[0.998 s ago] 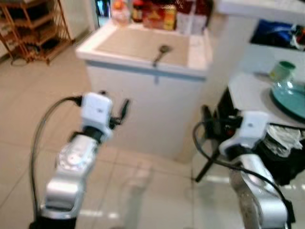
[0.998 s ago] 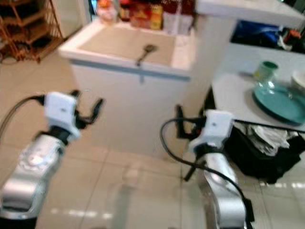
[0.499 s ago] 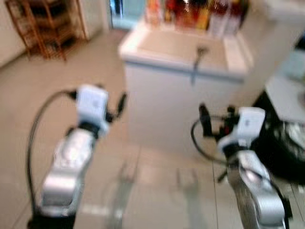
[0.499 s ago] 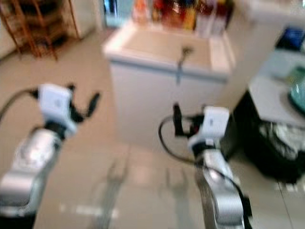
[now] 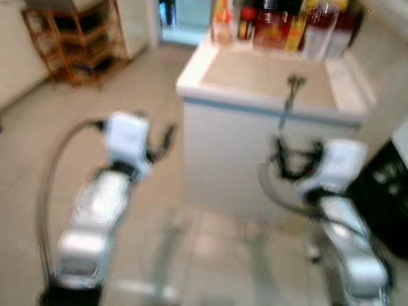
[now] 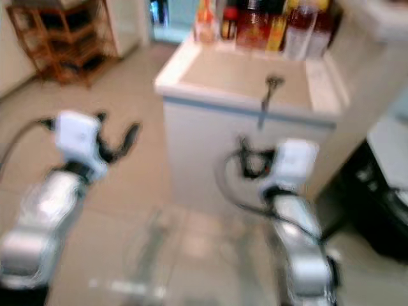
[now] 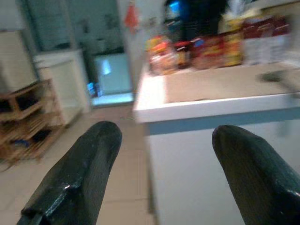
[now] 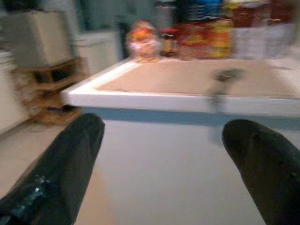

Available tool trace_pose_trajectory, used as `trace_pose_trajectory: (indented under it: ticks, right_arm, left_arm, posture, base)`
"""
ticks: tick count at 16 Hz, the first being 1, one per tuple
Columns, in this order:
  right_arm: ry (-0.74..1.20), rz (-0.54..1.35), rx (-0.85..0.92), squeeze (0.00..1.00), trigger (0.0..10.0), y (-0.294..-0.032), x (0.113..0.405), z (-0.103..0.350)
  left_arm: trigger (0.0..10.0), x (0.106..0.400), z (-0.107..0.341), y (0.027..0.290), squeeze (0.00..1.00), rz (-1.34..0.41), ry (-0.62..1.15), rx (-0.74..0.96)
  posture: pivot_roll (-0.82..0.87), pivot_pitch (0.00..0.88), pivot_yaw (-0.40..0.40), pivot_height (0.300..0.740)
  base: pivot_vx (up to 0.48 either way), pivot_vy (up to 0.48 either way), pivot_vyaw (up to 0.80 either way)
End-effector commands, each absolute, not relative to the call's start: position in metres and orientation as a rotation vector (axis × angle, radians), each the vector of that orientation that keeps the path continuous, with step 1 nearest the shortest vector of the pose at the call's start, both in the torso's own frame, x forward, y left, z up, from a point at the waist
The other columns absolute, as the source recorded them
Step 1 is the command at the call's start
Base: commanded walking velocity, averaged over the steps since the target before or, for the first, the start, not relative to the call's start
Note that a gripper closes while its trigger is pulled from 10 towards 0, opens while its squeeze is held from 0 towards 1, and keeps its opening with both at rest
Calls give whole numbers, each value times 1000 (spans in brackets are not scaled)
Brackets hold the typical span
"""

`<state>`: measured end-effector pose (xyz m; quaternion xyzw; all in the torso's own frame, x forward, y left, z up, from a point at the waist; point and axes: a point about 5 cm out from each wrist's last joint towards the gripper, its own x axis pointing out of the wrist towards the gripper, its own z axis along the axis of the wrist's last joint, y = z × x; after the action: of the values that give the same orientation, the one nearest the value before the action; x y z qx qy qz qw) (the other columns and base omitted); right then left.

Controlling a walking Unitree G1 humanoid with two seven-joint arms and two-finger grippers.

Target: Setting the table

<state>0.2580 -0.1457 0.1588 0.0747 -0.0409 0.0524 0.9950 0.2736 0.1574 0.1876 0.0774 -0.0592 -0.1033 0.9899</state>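
Head views blurred; detail soft throughout.

Far left, against the wall: a wooden rack [image 5: 76, 44] with open shelves, standing on a pale tiled floor [image 5: 38, 146].

Left arm raised over the floor, short of the desk. Left pincer [image 5: 160, 141] sits just off the desk's near left corner, not touching it. In the left wrist view its two black fingers [image 7: 75, 180] stand wide apart with nothing between them: released.

Centre: a white desk [image 5: 229, 159] with a beige top and a raised white rim. A spoon [image 5: 292, 89] lies on the beige top toward the near right edge, bowl end away from the robot, handle pointing toward the front rim. It is ahead of both pincers and lower than them, well right of the left pincer and closer to the right one, almost straight beyond it. Neither pincer touches it.

Back edge of the desk: a row of bottles and jars [image 5: 280, 22], red, orange and yellow labels, one clear bottle; labels unreadable.

Right arm raised in front of the desk's front face. Right pincer [image 5: 287, 159] is higher than the rim, near the panel. In the right wrist view its fingers [image 8: 54, 164] are spread wide and empty: released. The spoon [image 8: 224, 77] shows as a blurred grey shape on the top between them.

Far right, low: a dark bag-like mass [image 5: 386, 188]; contents not discernible.
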Motion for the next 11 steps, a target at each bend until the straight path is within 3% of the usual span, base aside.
trace_pose_trajectory:
  ticks: [1,5,10,11]
  right_arm:
    - [-82,70,134,0,10000,-157,258,161]
    - [-100,63,144,0,10000,-159,260,167]
    - [-113,40,148,0,10000,-163,265,174]
    - [-116,46,147,0,10000,-163,266,177]
  left_arm:
    - [10000,274,191,148,0,-242,-132,149]
    - [10000,274,191,148,0,-244,-131,152]
    - [10000,278,199,149,0,-248,-151,160]
    - [10000,279,200,149,0,-249,-154,163]
  posture:
    - [62,0,-44,740]
    - [63,0,-43,740]
    - [64,4,-36,740]
    - [66,4,-34,740]
  base:
    - [480,0,0]
    - [480,0,0]
    - [480,0,-702]
    - [480,0,0]
